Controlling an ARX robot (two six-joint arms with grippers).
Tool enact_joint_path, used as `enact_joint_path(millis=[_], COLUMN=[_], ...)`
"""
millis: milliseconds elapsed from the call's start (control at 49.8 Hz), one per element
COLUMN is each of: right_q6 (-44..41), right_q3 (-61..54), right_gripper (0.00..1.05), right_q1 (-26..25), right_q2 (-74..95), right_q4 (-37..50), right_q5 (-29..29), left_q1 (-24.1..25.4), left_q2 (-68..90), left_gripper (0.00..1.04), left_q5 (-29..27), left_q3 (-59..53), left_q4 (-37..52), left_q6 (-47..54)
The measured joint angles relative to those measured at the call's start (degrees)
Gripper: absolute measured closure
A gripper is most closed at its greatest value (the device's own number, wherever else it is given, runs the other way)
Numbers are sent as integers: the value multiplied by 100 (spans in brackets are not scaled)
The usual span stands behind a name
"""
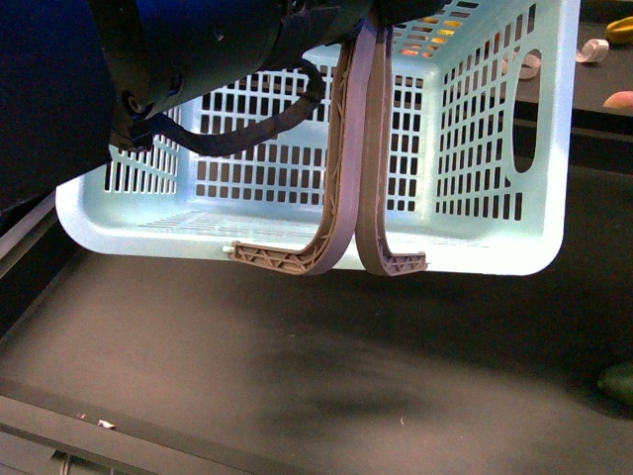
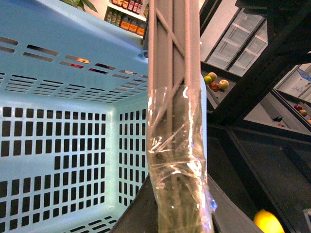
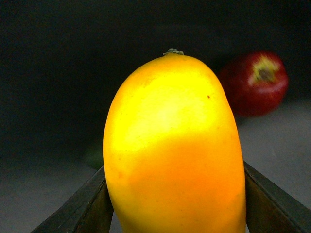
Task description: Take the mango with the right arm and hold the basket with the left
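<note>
My right gripper (image 3: 175, 199) pinches the mango (image 3: 170, 141), with a red apple (image 3: 255, 82) behind it. My left gripper (image 2: 177, 218) clamps the basket (image 1: 485, 139) by its paired handles (image 1: 358, 148), and it hangs tilted above the table (image 1: 297, 376).

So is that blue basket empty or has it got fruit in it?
Empty, as far as shown: the basket has bare slotted floor and walls.

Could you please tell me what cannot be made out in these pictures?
Left jaws: cut off by the front view's top edge; the left wrist view shows only film-wrapped handles.
Mango underside: cut by the right wrist view's bottom edge, so lifted or resting is unclear.
Green object: cut by the front view's right edge.
</note>
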Motion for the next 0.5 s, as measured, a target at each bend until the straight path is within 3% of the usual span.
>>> enact_joint_path(millis=[301,502], right_q6=[1342,1552], right_q3=[501,859], right_gripper=[42,42], right_q1=[2621,3526], right_q2=[-2782,-2758], right_q4=[-1596,-1827], right_q5=[466,820], left_q1=[0,0], left_q2=[0,0], left_gripper=[97,97], left_q5=[0,0], left_q3=[0,0], left_q4=[0,0], left_q6=[0,0])
